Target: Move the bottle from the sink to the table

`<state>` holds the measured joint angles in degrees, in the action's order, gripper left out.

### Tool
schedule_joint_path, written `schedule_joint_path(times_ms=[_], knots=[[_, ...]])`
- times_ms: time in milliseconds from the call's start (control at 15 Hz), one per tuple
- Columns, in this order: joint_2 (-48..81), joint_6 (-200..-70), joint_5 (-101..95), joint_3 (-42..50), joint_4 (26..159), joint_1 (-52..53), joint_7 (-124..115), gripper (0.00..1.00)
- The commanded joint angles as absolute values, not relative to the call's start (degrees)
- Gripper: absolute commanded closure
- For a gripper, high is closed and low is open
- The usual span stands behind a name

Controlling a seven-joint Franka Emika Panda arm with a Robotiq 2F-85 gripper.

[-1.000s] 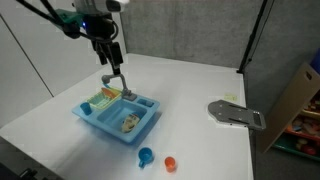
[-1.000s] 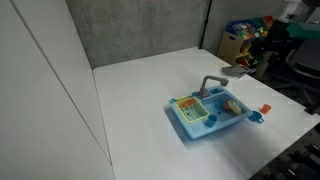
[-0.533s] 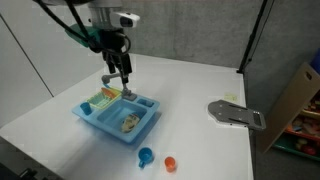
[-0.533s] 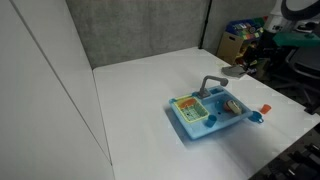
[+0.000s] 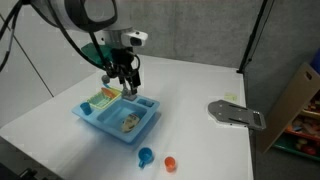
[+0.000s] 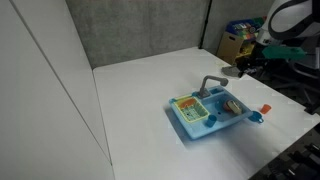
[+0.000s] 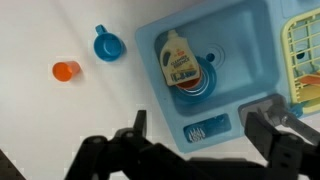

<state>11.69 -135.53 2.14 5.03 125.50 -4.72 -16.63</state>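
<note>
The pale yellow and white bottle lies on its side in the basin of the light blue sink, partly over a red-orange item. It also shows in an exterior view inside the sink. The sink stands on the white table. My gripper is open and empty, hovering above the sink's back edge near the grey faucet. In an exterior view the gripper hangs above the sink's rear. The white table surrounds the sink.
A small blue cup and a small orange cup stand on the table in front of the sink. A grey flat device lies to one side. A green-yellow rack fills one sink section. Grey wall panels stand behind.
The arm has moved across and down, from beside the faucet to above the sink's rear edge. The bottle and cups have not moved.
</note>
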Motion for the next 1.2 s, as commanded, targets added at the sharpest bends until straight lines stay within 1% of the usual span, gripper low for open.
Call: schedule_joint_path(times_ms=[0,733,1133], knots=[[14.7,-135.8,4.7,5.2,123.2,-4.8,-15.8,0.00],[15.7,-136.7,2.8,6.0,124.0,-3.9,-17.8,0.00],[19.9,-136.5,2.7,6.7,122.1,-4.1,-16.9,0.00]])
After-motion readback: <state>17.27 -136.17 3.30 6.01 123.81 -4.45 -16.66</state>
